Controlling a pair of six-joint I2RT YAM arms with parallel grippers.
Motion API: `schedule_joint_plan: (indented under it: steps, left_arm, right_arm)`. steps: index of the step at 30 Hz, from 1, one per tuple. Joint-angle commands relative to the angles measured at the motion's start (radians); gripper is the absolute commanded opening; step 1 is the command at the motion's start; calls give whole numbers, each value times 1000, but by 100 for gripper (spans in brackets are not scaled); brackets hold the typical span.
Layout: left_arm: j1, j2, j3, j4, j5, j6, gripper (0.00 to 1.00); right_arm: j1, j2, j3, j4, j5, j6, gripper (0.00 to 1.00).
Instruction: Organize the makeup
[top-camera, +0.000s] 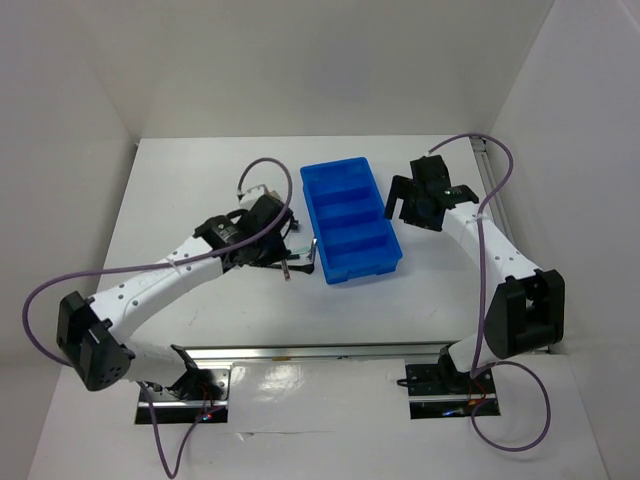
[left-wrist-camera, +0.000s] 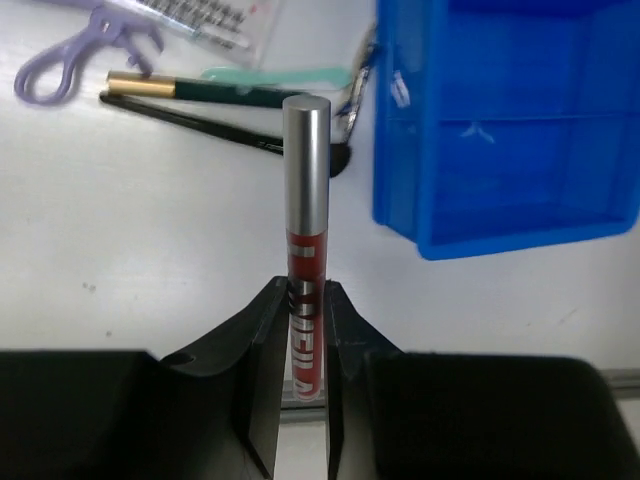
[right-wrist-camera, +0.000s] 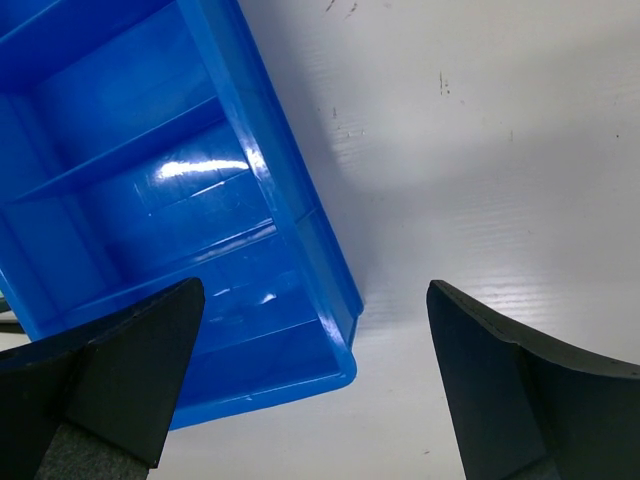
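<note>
Fingers (left-wrist-camera: 262, 350) of matte black plastic on my left gripper (left-wrist-camera: 305, 300) are clamped on a lip gloss tube (left-wrist-camera: 306, 200). It has a glossy red barrel with white lettering and a smooth, round silver cap, and it points up the centre of the frame. At upper left on the white table (left-wrist-camera: 150, 230), close together, lie a lilac loop (left-wrist-camera: 110, 25), a clear printed packet (left-wrist-camera: 215, 20), a dark green pencil (left-wrist-camera: 200, 92) with a gold end and a thinner black makeup brush. The blue tray (left-wrist-camera: 500, 215), shiny hard plastic with dividers, fills the upper right, just beside them. My right gripper (right-wrist-camera: 318, 370) hangs wide open over the tray's corner.
</note>
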Motion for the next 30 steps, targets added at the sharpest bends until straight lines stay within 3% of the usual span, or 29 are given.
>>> schedule_joint_plan:
  steps: [1, 8, 19, 30]
  left_arm:
    - [-3, 96, 161, 113, 26, 293, 0]
    - [-3, 407, 528, 131, 171, 583, 0]
    - [-3, 762, 942, 44, 281, 779, 0]
    - [-3, 890, 944, 206, 307, 1008, 1]
  right_arm:
    - [2, -58, 0, -2, -1, 9, 100]
    - [2, -160, -30, -48, 58, 45, 100]
    - [2, -425, -168, -72, 87, 122, 100]
    - [2, -514, -150, -146, 169, 144, 100]
